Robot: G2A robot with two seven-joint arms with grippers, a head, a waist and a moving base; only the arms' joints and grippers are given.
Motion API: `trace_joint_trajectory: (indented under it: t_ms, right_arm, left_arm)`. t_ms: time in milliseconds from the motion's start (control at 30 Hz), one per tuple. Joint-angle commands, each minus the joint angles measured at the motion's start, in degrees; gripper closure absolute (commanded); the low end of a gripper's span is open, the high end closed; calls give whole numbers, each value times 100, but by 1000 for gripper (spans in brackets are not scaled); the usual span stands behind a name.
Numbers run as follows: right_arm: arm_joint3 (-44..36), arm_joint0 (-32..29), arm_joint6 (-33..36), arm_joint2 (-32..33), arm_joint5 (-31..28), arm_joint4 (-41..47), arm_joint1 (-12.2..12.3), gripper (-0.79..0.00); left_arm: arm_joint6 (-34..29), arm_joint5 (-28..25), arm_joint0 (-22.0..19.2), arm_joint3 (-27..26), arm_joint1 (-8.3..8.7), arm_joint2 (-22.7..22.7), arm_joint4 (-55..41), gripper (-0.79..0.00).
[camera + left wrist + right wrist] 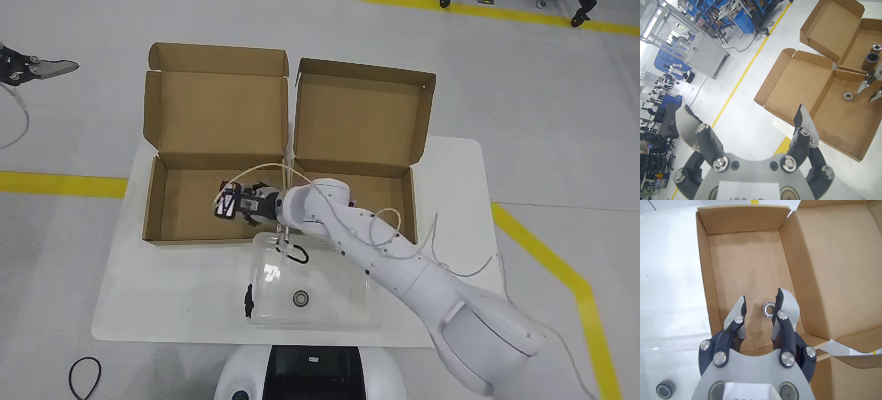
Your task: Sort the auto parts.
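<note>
top view: right claw (224, 203) sits over the floor of the left open brown cardboard box (150, 215), its arm passing over the far edge of the clear plastic tray (330, 312). the right open brown cardboard box (350, 130) stands just beside the left one on the white table (170, 290). the tray is at the table's near edge, close against the boxes. left claw (40, 68) is well off the table, above the floor.

left wrist view: left claw fingers are wide apart and hold nothing, with open floor below. a silver ring-shaped metal bearing (848, 96) lies flat on the left box floor, right claw tips well above it. two dark metal cylinders (871, 61) stand upright in the right box.

right wrist view: right claw fingers are apart and hold nothing. the bearing lies well below the fingertips, partly hidden behind one finger. bare box floor lies all round it, walls well apart. a second bearing (665, 389) lies in the tray.
</note>
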Motion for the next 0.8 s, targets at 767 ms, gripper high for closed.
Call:
trace_joint_trajectory:
  t_ms: [767]
  right_arm:
    - [-4079,-3357,950,2239,-2287,-1338,1512,-289]
  left_arm:
    - [0,0,0,0,0,0,0,-785]
